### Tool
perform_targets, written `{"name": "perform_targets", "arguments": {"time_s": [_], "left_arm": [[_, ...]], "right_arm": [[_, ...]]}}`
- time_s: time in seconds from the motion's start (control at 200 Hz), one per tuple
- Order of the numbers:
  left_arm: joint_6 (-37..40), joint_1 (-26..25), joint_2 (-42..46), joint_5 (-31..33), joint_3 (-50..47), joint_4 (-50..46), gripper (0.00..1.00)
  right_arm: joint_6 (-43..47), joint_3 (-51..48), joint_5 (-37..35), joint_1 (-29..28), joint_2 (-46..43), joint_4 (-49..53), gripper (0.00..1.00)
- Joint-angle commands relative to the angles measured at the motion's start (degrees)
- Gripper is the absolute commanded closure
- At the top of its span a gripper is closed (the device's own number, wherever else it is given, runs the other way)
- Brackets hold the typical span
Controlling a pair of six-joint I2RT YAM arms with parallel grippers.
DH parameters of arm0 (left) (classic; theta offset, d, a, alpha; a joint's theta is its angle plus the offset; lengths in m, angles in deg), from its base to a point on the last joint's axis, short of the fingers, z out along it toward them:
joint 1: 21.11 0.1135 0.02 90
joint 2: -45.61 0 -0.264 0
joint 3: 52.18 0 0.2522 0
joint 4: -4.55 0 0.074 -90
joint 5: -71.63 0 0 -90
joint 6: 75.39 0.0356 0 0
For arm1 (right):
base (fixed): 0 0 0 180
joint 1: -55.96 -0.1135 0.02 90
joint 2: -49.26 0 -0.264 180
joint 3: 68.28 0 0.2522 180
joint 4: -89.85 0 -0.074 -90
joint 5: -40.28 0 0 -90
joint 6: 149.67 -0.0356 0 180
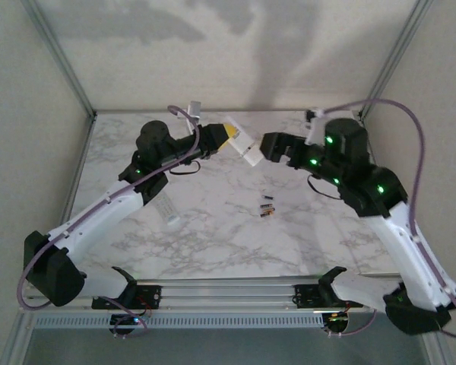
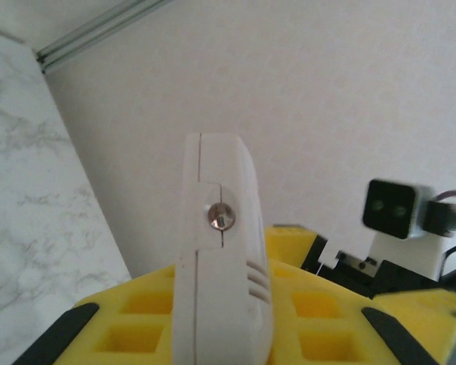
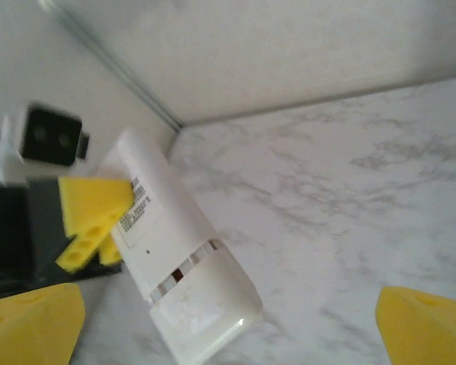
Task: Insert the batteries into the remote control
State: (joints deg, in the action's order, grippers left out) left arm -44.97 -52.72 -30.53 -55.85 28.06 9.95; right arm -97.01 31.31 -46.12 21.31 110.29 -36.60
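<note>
Left jaws tight on raised white remote (image 1: 245,147), right jaws wide open near its end, batteries (image 1: 267,207) on bench (image 1: 213,243).

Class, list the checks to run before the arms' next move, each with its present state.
1. Left gripper shut on the white remote: ok.
2. Right gripper open around the remote's free end: not yet, open but still short of it.
3. Battery cover off: not ok, it sits on, gap at its seam.
4. Batteries on the table, apart from both grippers: ok.
5. Battery polarity marks readable: cannot tell.
</note>
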Motion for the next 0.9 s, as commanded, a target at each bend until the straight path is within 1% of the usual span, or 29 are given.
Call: {"name": "perform_targets", "arguments": {"time_s": [0.0,0.065,0.135,0.215,0.315,0.35,0.481,0.516,0.636,0.701,0.806,0.896], "left_arm": [[1.5,0.5,1.8,2.6,-1.8,6.3,1.0],[1.9,0.4,1.6,3.3,-2.4,7.0,1.0],[1.2,0.5,1.0,3.4,-3.0,8.0,1.0],[-0.4,0.4,0.3,2.9,-3.5,9.8,1.0],[-1.0,0.4,-0.2,2.9,-4.0,10.7,1.0],[-1.0,0.3,-0.3,2.9,-4.0,10.6,1.0],[-0.2,0.4,-0.3,2.8,-4.2,10.2,1.0],[0.3,0.4,-0.3,2.9,-4.2,9.6,1.0],[1.7,0.4,0.0,3.8,-4.2,7.8,1.0],[2.4,0.4,0.1,4.4,-4.0,7.0,1.0],[4.5,0.4,0.4,6.0,-3.0,4.0,1.0],[4.9,0.5,0.6,6.8,-3.2,3.9,1.0]], "right_arm": [[-23.6,-10.7,5.4,1.0,-3.5,-13.9,0.01],[-29.5,-15.6,7.1,1.0,-5.1,-20.3,0.02],[-33.0,-18.5,9.8,0.9,-4.8,-25.2,0.05],[-34.4,-20.4,13.3,0.6,-3.4,-29.2,0.09],[-34.4,-20.7,15.7,0.0,-1.0,-30.8,0.18],[-34.2,-20.6,16.1,-0.1,-0.5,-31.4,0.19],[-34.2,-20.5,16.1,-0.2,1.4,-32.2,0.21],[-34.1,-20.5,16.1,-0.3,1.9,-32.2,0.24],[-34.2,-20.4,15.6,-0.2,3.2,-30.4,0.45],[-34.3,-20.9,15.4,-0.3,3.3,-29.5,0.5],[-33.8,-21.3,15.1,-0.4,3.1,-27.6,0.52],[-33.2,-22.0,14.5,-0.5,2.2,-26.0,0.52]]}}
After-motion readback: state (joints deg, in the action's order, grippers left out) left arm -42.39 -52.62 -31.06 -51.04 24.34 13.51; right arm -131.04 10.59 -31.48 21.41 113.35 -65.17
